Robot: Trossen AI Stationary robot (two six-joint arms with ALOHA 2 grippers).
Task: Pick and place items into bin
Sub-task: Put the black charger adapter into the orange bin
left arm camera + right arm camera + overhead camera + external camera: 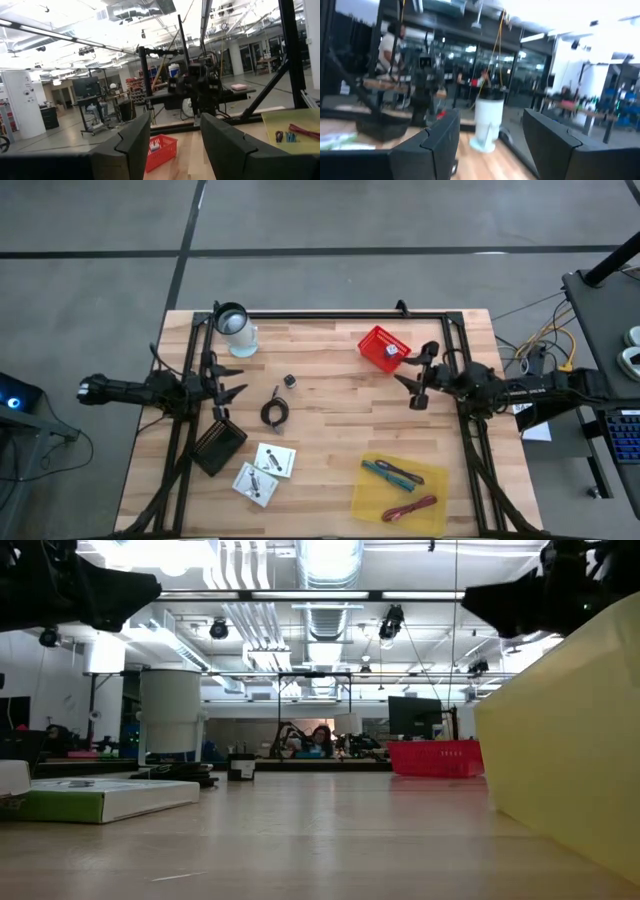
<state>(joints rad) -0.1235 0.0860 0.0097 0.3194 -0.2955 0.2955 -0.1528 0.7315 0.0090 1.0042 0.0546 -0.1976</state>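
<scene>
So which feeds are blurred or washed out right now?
Right wrist view is smeared, the cup soft-edged, with glare at the upper right. Left wrist view has blown-out ceiling lights, though the red bin reads fine. Low view is sharp on the far bin, blurred on the near yellow sheet. High view is evenly lit.

In the low view the yellow sheet (560, 750) fills the right side and runs off the picture's edge, hiding the cables that lie on it, while the white boxes (95, 798) at the tabletop's near left are cut off at the left edge. From above, the tiny black and white piece (290, 381) near the tabletop's middle and whatever lies inside the red bin (384, 347) by the far edge are too small to make out. The right wrist view is blurred, so the white cup (486, 125) shows only as a pale shape.
</scene>
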